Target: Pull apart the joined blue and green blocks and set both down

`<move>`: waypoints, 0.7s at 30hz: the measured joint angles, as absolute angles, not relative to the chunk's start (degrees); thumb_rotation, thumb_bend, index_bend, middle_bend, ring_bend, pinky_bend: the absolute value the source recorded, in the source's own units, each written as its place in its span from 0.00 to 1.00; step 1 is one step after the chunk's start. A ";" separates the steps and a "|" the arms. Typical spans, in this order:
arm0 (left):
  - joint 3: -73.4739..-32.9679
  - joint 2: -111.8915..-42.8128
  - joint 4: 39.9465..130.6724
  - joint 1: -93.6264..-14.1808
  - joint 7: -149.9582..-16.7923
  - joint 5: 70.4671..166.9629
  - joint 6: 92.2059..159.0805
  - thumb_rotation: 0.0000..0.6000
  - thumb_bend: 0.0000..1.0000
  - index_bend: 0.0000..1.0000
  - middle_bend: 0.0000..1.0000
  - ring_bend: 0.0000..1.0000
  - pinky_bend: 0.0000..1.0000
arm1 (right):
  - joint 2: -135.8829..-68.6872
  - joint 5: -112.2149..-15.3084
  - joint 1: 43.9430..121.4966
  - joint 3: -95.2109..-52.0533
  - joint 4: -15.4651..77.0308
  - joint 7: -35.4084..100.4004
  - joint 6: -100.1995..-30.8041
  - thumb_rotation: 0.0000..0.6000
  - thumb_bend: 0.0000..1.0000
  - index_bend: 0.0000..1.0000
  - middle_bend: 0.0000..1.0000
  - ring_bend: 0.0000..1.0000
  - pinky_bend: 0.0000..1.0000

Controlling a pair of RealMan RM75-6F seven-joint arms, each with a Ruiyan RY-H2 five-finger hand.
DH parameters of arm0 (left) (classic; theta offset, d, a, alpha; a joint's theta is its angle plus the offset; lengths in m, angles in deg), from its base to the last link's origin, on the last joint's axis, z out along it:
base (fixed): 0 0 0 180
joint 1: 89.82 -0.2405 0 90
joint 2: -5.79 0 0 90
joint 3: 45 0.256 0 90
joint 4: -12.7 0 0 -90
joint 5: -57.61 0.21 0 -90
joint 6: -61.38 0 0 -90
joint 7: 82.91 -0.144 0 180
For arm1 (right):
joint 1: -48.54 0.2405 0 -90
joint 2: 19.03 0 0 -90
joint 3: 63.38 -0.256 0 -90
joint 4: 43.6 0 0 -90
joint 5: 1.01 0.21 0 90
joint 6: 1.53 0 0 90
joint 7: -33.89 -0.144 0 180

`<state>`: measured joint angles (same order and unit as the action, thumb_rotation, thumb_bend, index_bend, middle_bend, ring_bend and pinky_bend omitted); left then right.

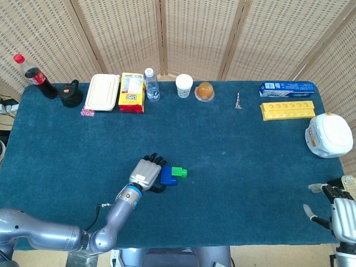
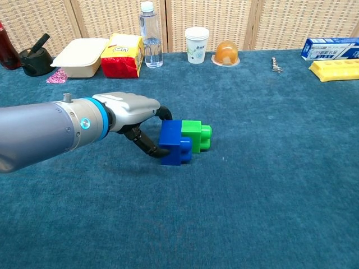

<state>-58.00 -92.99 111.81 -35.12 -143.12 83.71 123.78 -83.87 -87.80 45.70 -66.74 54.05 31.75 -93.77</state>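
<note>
The table, covered with a dark blue cloth, held a row of things along its far edge, among them a white lunch box, a yellow carton, a water bottle and a paper cup, all well apart from the work. The left hand was low over the cloth at the left side of the blue block. Its fingers were apart and reached to the block's near and far sides; one dark fingertip seemed to touch the blue face, but I could not tell if the block was really gripped. The right hand was at the near right corner of the table, far from the blocks, with fingers spread and nothing in them. The blue block and the green block lay near the middle of the table, joined, the green one at the blue one's right side, both resting on the cloth. In my judgement the task was only at its beginning: the blocks were not yet lifted or separated. What was left was to hold the blue one firmly, to bring the right hand to the green one, to pull them apart and to put both down.
</note>
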 measured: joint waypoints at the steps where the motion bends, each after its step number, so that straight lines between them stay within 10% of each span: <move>1: -57.97 -93.17 111.38 -34.84 -142.78 83.60 123.77 0.54 0.34 0.20 0.18 0.08 0.19 | -83.90 -87.77 45.59 -66.70 53.92 31.68 -93.84 1.00 0.29 0.39 0.45 0.41 0.35; 21: -55.88 -94.06 105.60 -30.77 -136.45 89.08 119.30 0.57 0.40 0.41 0.33 0.20 0.21 | -83.14 -86.75 46.29 -67.20 54.95 30.21 -91.95 1.00 0.29 0.39 0.45 0.42 0.37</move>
